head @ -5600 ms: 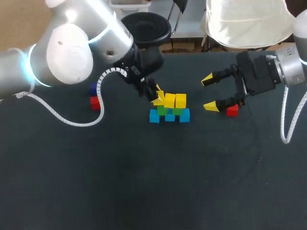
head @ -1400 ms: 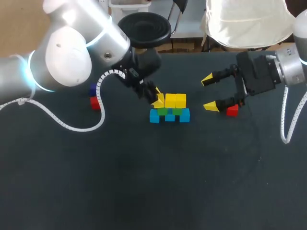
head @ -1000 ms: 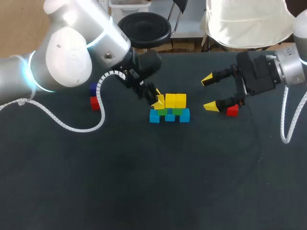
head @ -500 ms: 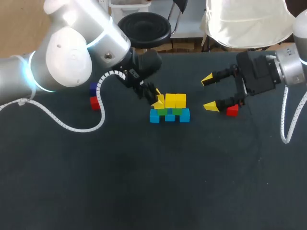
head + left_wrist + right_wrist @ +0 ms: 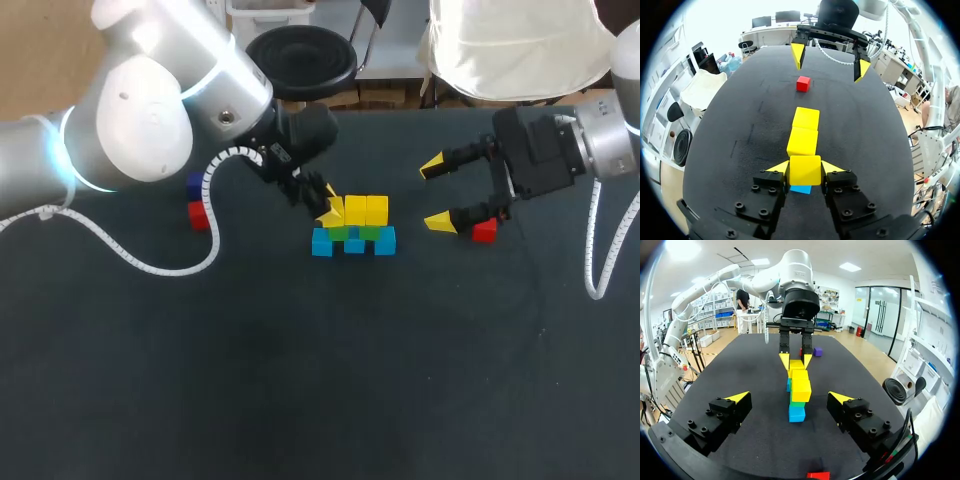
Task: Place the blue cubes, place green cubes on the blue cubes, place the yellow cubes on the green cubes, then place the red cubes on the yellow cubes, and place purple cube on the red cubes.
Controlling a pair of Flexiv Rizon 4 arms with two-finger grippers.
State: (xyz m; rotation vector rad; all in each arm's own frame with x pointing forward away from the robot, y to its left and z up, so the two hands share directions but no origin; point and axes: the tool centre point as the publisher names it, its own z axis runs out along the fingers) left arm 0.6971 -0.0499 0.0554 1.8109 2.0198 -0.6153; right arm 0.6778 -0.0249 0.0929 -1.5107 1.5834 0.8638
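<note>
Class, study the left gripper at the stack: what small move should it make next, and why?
Probably open the left gripper and release the yellow cube. Both fingers clasp it, and it looks level and in line with the two other yellow cubes, so it seems already placed.

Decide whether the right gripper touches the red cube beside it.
Apart. Left wrist view shows the red cube on the table below one fingertip of the right gripper, bare table either side.

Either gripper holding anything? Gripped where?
The left gripper is shut on a yellow cube, pinched by two opposite side faces. The right gripper is open, holding nothing.
</note>
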